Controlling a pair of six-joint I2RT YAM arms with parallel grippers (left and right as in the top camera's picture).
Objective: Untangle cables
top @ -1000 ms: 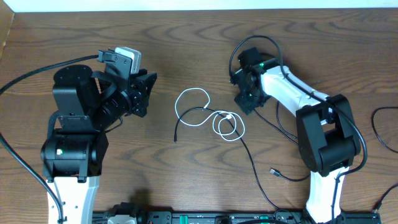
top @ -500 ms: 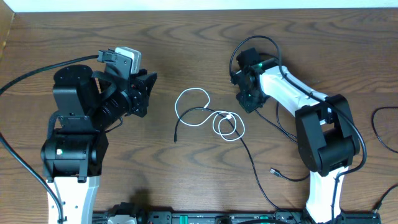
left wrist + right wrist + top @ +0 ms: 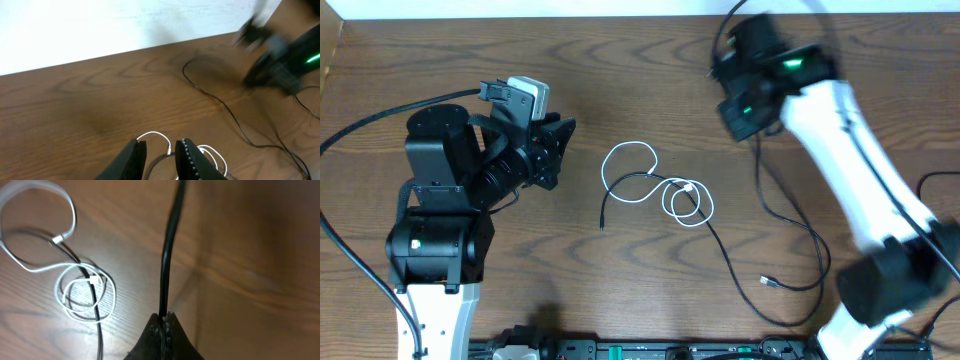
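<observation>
Blurred right gripper (image 3: 164, 316), well apart from looped white cable (image 3: 692, 187), tight on thin black cable (image 3: 169, 245); left gripper (image 3: 161, 143) slightly parted, empty

Overhead we look straight down on the whole worktop (image 3: 620, 300); our left wrist looks low toward the wall (image 3: 75, 30), our right closely downward. All share the white cable (image 3: 689, 187).

Item counts on the counter (image 3: 520, 60)
1 white cable (image 3: 58, 239); 1 thin black cable with a plug end; 1 black cord (image 3: 921, 195) cut off at right edge, kind unclear; 2 claws: left claw (image 3: 161, 145), right claw (image 3: 162, 320)
</observation>
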